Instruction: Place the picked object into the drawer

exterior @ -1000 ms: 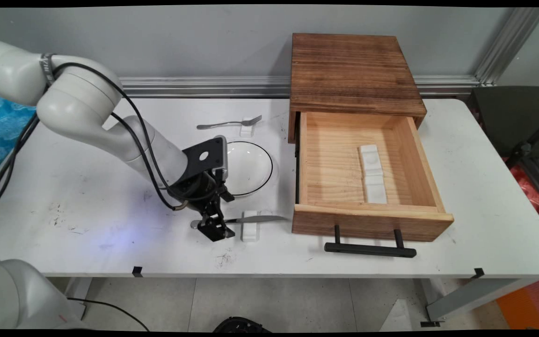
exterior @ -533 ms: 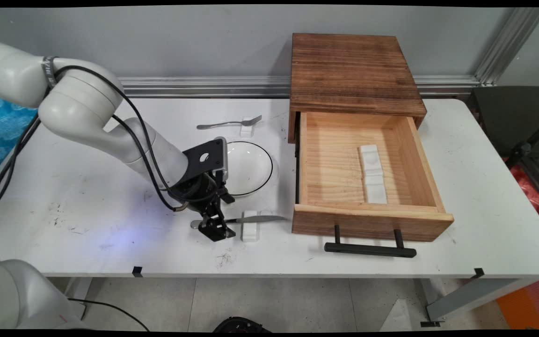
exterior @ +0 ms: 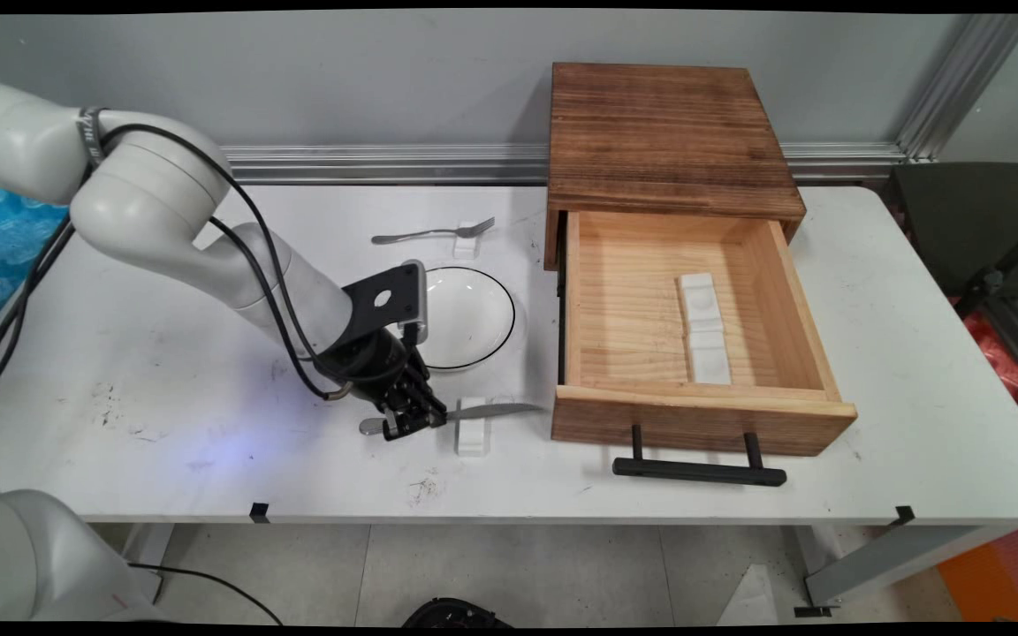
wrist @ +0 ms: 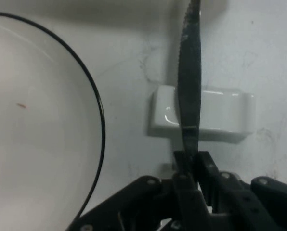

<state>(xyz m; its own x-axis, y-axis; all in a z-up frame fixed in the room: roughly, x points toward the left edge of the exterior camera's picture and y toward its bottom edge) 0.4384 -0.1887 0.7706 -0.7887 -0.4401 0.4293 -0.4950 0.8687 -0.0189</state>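
A metal knife (exterior: pixel 482 412) lies across a small white rest (exterior: pixel 472 427) near the table's front, its blade pointing toward the drawer. My gripper (exterior: pixel 409 421) is shut on the knife's handle, left of the rest. In the hand view the serrated knife (wrist: pixel 189 82) runs up from between my closed fingers (wrist: pixel 201 166), over the white rest (wrist: pixel 220 114). A white plate with a black rim (exterior: pixel 465 318) sits just behind the gripper; the plate (wrist: pixel 32 130) fills the left of the hand view.
A wooden box (exterior: pixel 668 132) stands at the back right with its drawer (exterior: pixel 695 415) pulled out; a white holder (exterior: pixel 703 329) lies inside. A fork (exterior: pixel 432 233) rests on another small white rest (exterior: pixel 467 242) behind the plate.
The gripper's fingers, spread around the knife handle before, have closed on it. The hand has stayed at the handle. The knife stays on its rest.
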